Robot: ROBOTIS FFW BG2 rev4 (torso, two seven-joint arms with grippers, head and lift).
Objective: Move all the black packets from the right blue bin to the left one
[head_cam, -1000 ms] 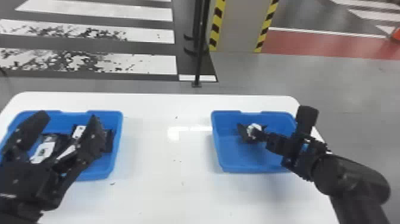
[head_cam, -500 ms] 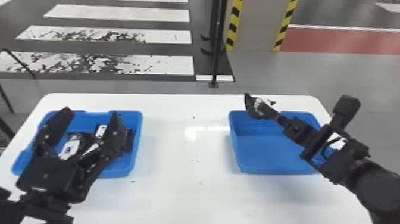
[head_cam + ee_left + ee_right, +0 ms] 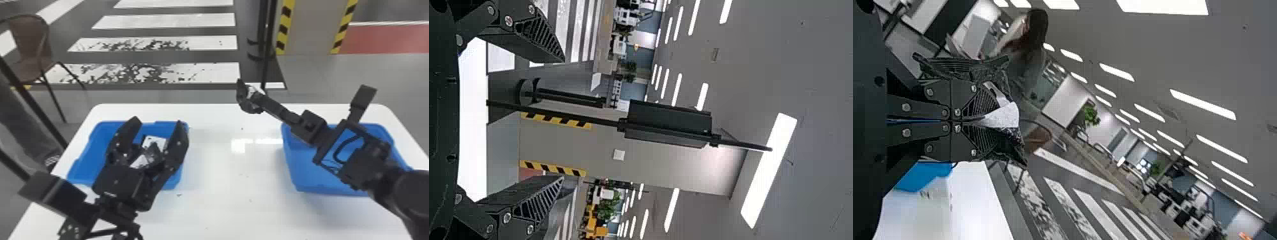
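Note:
In the head view my right gripper (image 3: 262,99) is up over the table's back edge between the bins, shut on a black packet (image 3: 245,99) with a white label. The right wrist view has the right gripper (image 3: 984,119) pinching that crumpled packet (image 3: 1003,142). My left gripper (image 3: 159,123) is parked over the left blue bin (image 3: 83,172), its fingers spread; in the left wrist view the left gripper (image 3: 563,120) holds nothing. Black packets with white labels (image 3: 153,143) lie in the left bin, partly hidden by that gripper. The right blue bin (image 3: 293,169) is partly covered by the right arm.
Both bins stand on a white table (image 3: 236,198). A thin black pole (image 3: 266,48) rises behind the table's back edge. A brown chair (image 3: 32,48) and a person's leg are off to the left.
The right gripper has risen out of the right bin with the packet and moved left. The head view has shifted toward the left, while the left gripper stays over its bin.

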